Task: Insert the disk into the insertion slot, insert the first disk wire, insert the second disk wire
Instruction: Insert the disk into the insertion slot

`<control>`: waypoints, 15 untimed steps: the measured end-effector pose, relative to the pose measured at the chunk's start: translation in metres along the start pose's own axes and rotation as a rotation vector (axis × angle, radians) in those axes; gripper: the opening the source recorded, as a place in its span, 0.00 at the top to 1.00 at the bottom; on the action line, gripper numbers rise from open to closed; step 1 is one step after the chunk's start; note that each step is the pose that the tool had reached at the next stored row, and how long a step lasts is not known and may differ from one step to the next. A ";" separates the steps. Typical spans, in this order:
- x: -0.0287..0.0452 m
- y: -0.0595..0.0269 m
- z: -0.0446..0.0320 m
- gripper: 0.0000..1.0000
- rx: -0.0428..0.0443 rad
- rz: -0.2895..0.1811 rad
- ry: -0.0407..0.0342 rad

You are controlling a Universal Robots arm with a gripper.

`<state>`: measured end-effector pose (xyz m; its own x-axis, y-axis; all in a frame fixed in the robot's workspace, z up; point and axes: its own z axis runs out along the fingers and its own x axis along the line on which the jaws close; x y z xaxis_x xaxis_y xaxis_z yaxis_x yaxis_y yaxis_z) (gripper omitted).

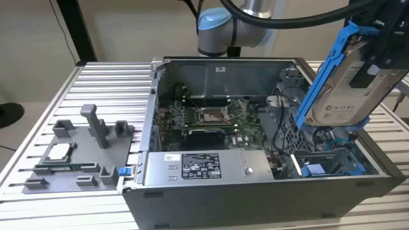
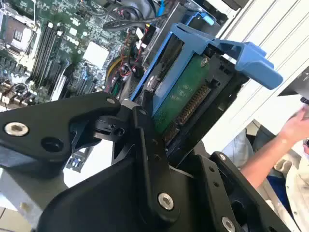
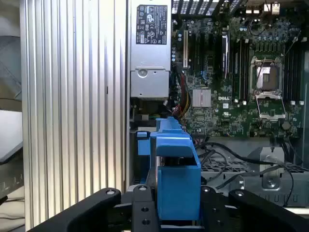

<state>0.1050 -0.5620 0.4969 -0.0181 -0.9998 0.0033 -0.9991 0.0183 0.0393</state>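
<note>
Gripper (image 1: 377,67) runs off the exterior view's top and right edges above the computer case (image 1: 255,196); we lose the disk's (image 1: 342,96) upper corner behind it. Disk covers part of the insertion slot (image 1: 326,163) inside the case. In the second wrist view, a hand (image 2: 295,126) beside the case is blurred and cut off.

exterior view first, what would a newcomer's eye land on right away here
The disk, silver in its bright blue carrier, hangs on edge in the gripper above the open computer case, at the exterior view's right. Inside the case lies the green motherboard, and a grey fixture plate sits at the exterior view's left. In the second wrist view a person's hand shows beyond the disk.
</note>
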 end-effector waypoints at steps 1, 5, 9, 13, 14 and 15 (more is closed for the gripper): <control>0.0000 0.0000 0.0000 1.00 0.0000 0.000 0.0000; 0.0000 -0.0002 0.0040 1.00 0.0000 0.000 0.0000; 0.0000 -0.0002 0.0041 1.00 0.0000 0.000 0.0000; 0.0000 -0.0002 0.0051 1.00 0.0000 0.000 -0.0002; 0.0003 -0.0007 0.0057 1.00 0.0000 0.000 0.0000; 0.0006 -0.0012 0.0066 1.00 0.0000 0.000 0.0001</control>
<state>0.1059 -0.5627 0.4903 -0.0182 -0.9998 0.0034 -0.9991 0.0183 0.0393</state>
